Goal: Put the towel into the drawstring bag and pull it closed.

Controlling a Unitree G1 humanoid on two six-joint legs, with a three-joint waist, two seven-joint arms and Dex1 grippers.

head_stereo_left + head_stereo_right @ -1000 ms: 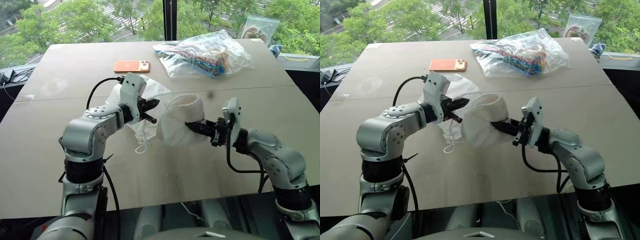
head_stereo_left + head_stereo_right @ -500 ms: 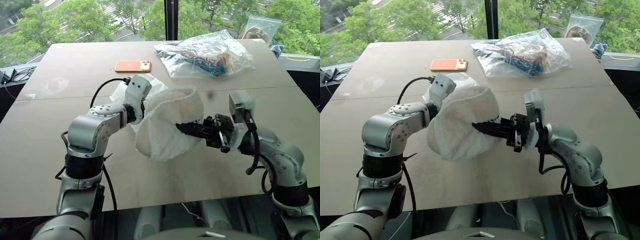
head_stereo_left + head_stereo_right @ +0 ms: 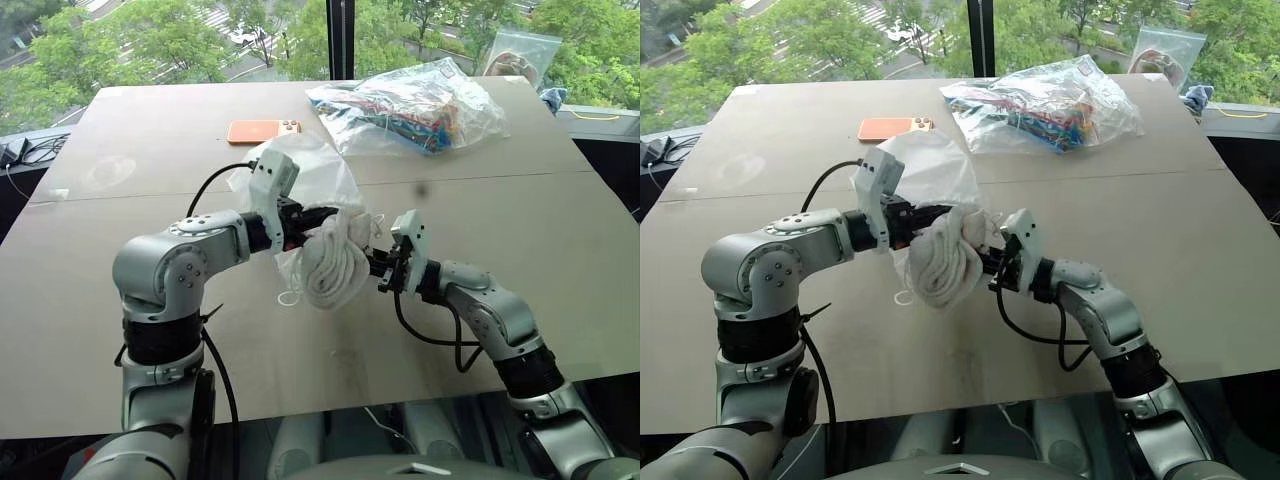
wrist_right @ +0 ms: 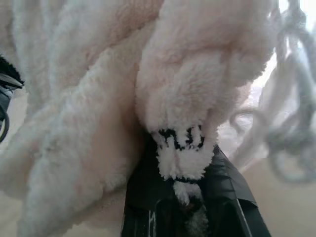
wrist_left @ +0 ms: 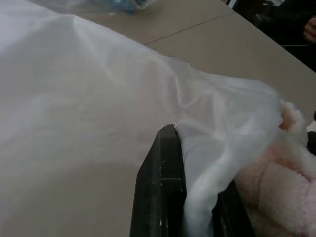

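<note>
In the middle of the frame the two arms meet over the table (image 3: 120,330). The left gripper (image 3: 318,216) has its jaws closed on an edge of the bag (image 3: 310,175) — the wrist view shows thin white fabric pinched between its black fingers (image 5: 160,192). The bag billows up and back from that grip, toward the orange phone (image 3: 263,131) in the upper middle of the frame, with a loop of its cord (image 3: 289,296) hanging below.

The right gripper (image 3: 992,268) has its jaws clamped on a fold of the towel (image 3: 335,262), which hangs as a rumpled bundle between the two grippers, right against the bag's held edge.

By the look of it, the towel is at the mouth but not yet inside — most of the bundle sits outside the fabric. What is left: push the towel through the opening, let go, then find the cord and pull the mouth shut. A clear bag of colourful bits (image 3: 410,105) lies in the upper right, untouched.
</note>
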